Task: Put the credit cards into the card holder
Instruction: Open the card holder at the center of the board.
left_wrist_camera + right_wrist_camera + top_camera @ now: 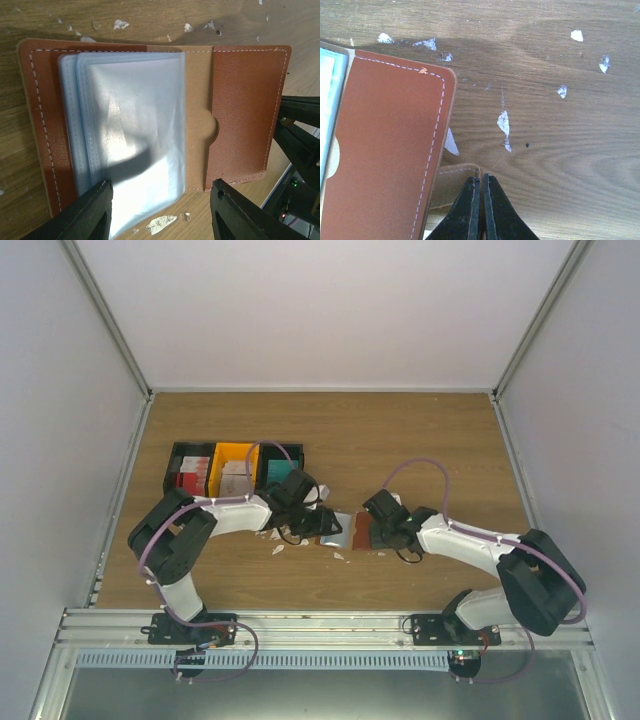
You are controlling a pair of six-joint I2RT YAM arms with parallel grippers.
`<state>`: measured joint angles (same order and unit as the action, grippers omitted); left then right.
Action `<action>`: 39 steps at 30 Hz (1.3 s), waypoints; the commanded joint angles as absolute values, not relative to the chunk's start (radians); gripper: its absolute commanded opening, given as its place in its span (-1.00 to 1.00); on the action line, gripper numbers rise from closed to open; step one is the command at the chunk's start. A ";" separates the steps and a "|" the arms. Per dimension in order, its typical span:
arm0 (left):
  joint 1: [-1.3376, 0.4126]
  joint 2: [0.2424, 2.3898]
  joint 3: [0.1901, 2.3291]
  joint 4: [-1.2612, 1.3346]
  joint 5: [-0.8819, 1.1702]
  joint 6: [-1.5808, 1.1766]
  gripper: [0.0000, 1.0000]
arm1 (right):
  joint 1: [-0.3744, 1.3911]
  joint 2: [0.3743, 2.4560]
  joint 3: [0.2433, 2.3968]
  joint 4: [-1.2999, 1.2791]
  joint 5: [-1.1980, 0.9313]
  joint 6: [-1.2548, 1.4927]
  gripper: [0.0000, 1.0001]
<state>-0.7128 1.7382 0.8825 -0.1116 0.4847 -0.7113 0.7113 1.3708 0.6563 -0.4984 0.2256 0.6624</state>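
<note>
Left wrist shows you the card holder [242, 110] opened flat, its long axis pointing at the closed right gripper [482, 186]; the left gripper [161, 189] stands spread over it.

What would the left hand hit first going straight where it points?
Likely the clear plastic sleeves of the open card holder, which lie right ahead between the spread fingers of the left hand; the gap is hard to judge.

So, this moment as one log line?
card holder: lying open | left pincer: open, over sleeves | right pincer: shut, at holder's edge
</note>
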 commanded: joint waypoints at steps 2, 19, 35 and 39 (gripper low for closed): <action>-0.721 1.699 0.857 -0.157 0.437 -0.727 0.10 | 0.703 1.373 0.633 -0.456 0.218 0.663 -0.99; -0.753 1.703 0.875 -0.190 0.379 -0.713 -0.04 | 0.703 1.389 0.617 -0.416 0.181 0.653 -0.99; -0.781 1.770 0.933 -0.093 0.514 -0.691 -0.04 | 0.703 1.374 0.603 -0.366 0.106 0.641 -0.99; -0.795 1.783 0.963 -0.064 0.557 -0.672 -0.06 | 0.703 1.371 0.601 -0.354 0.096 0.645 -0.99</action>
<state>-0.7742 1.7599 0.9188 -0.1421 0.4904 -0.7036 0.7097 1.3834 0.6140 -0.3927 0.1200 0.6506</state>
